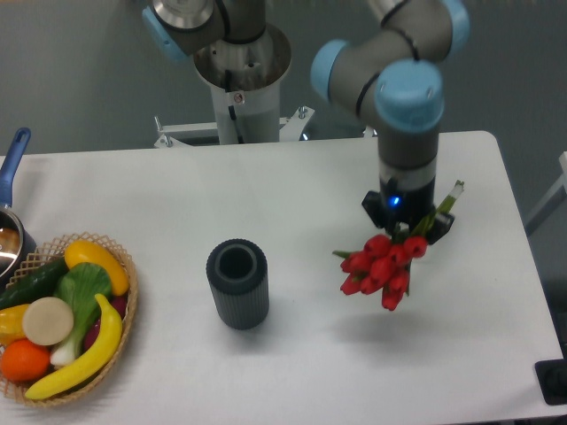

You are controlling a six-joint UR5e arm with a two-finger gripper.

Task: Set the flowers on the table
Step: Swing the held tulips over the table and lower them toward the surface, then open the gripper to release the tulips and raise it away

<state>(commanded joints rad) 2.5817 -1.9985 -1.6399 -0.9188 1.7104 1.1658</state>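
Task under way but not finished. Flowers point(381, 268) right of centre in the frame, hanging over the table point(301, 186) with red heads pointing down and to the lower left, green stems running up and right toward the gripper point(409, 221). Gripper fingers mostly hidden beneath the arm's wrist and behind the bunch; spread or closed not directly visible, though apparently pinching the stems, judging from the way the bunch hangs in the air. Faint shadow on the white surface just below the blooms, suggesting a gap between bunch and table, so no contact yet. Dark ribbed vase point(237, 283) standing upright at centre-left, empty as far as its open mouth shows, well apart from the bunch. Wicker basket point(120, 257) of fruit and vegetables at lower left, pan handle point(12, 159) at the left edge, both far from the action. Done so far, as a judgement: flowers lifted and carried over open tabletop. Left to do: lowering until the bunch rests on the surface, releasing the stems, and drawing the arm away.
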